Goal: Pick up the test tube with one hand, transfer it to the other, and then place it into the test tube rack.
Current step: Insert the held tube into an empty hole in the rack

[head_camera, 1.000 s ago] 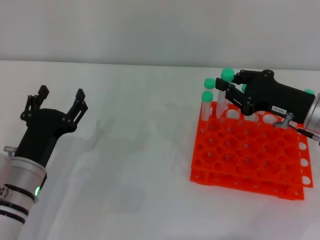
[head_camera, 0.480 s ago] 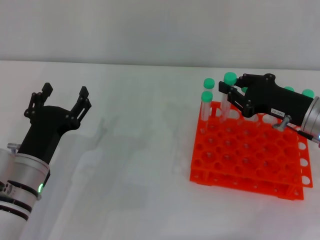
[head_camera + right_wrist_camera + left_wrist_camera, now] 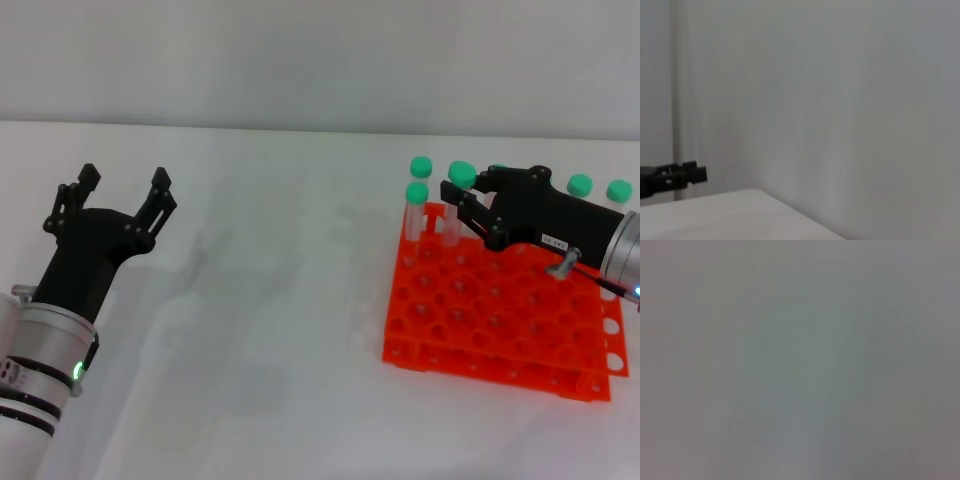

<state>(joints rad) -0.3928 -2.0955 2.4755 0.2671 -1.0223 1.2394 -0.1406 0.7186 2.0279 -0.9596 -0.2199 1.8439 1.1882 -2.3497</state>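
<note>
The right gripper (image 3: 466, 200), at the right of the head view, is clenched on the test tube (image 3: 458, 195), holding it upright over the far left part of the test tube rack (image 3: 490, 320). Other green-capped tubes (image 3: 415, 205) stand along the rack's far row. The left gripper (image 3: 122, 193), at the left, hangs released above the white bench (image 3: 270, 300), holding nothing.

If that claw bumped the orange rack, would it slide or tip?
Likely slide rather than tip: the rack is wide and low, flat on the smooth white table. It looks like light, holed plastic, so a small nudge might shift it. The tall, thin tubes standing in it would probably wobble. The right tool is at them.
</note>
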